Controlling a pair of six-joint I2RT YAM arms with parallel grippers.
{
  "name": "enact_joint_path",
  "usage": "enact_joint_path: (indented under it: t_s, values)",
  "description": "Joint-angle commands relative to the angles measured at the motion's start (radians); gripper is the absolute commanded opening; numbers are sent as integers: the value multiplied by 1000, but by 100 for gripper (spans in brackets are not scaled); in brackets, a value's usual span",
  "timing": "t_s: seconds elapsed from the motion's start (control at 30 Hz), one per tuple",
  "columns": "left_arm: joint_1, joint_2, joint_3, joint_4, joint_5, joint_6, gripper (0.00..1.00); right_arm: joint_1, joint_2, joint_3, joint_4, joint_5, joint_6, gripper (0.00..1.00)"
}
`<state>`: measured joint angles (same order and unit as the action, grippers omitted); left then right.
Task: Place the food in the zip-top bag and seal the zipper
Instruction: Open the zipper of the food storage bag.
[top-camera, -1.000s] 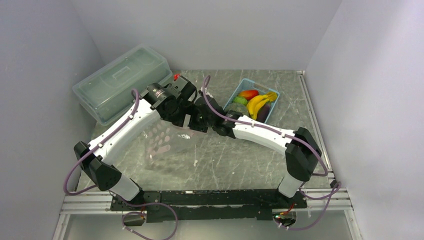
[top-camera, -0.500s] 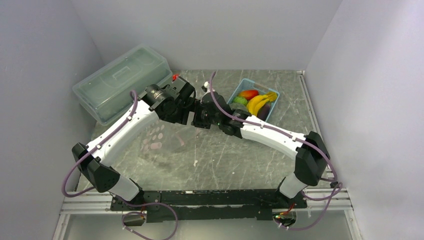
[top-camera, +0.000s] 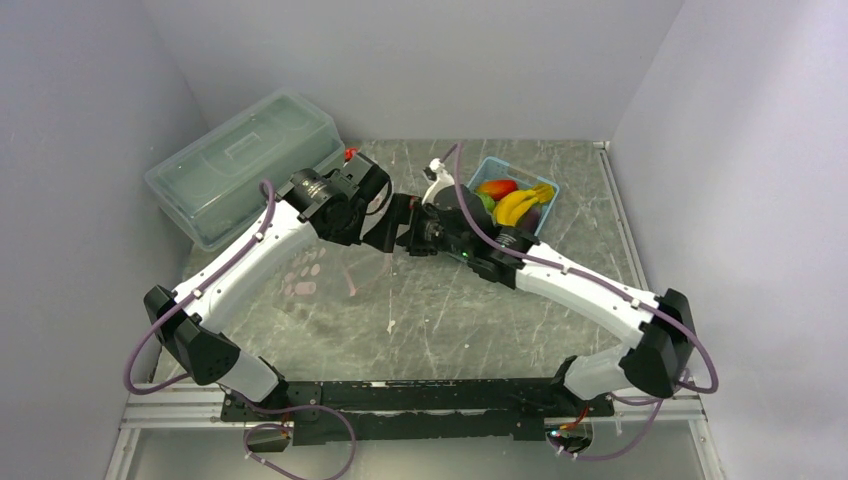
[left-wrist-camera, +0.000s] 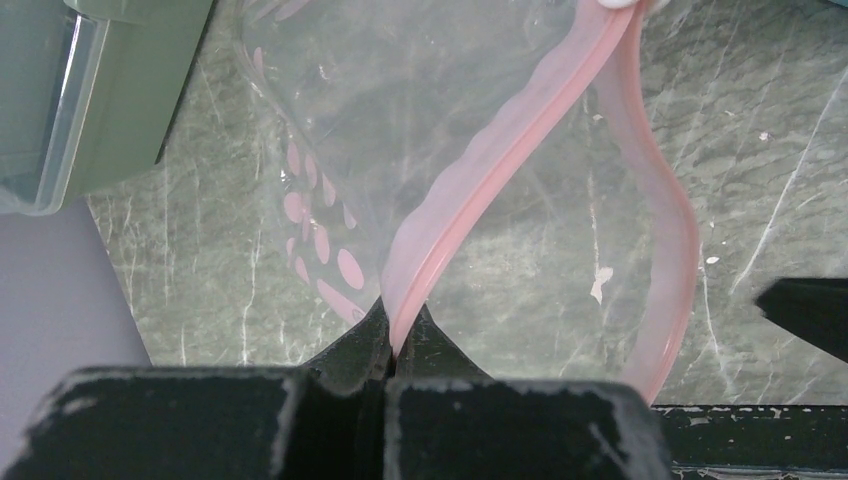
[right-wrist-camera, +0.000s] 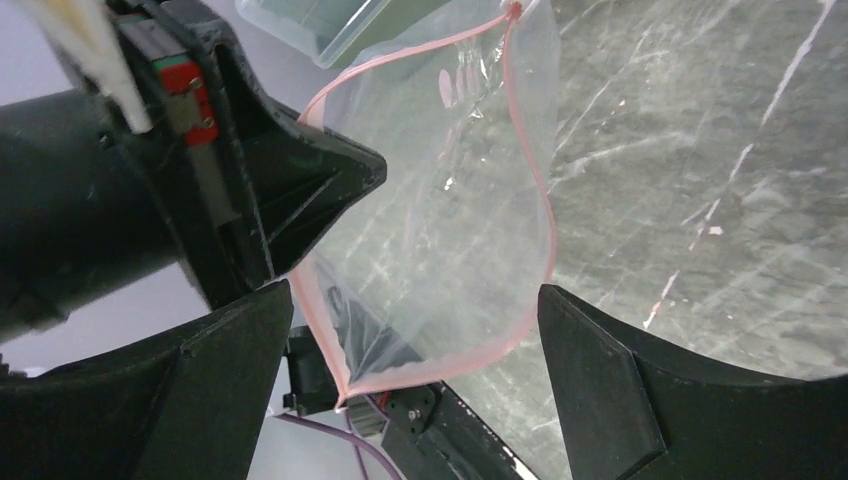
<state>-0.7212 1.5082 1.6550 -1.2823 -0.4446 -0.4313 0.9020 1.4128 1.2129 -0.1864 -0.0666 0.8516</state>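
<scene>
okay, zip-top bag (left-wrist-camera: 400, 110): hanging from left gripper (left-wrist-camera: 392, 345), mouth gaping
zipper (left-wrist-camera: 480, 190): one pink lip pinched in its closed jaws
right gripper (right-wrist-camera: 415, 295): spread wide, empty, facing that mouth
arms: wrists nearly meeting mid-table
food (top-camera: 512, 207): in blue basket (top-camera: 545, 215) behind right wrist

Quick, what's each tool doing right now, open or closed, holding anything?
Left tool: closed, pinching the pink zipper of the zip-top bag.
Right tool: open, holding nothing.
</scene>
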Motion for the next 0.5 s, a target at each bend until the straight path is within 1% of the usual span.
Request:
enact_joint_path:
  t_s: [0.0,0.27,0.47]
  values:
    - [1,-23,-6,27,-30,3,0,-13,-91,-31,-43,62,-59,96]
    - [1,-24,-2,33,-36,8,0,-31,-175,-41,-165,197,-137,94]
    - [0,-42,-1,30,-43,11,0,-43,-197,-13,-321,343,-202,90]
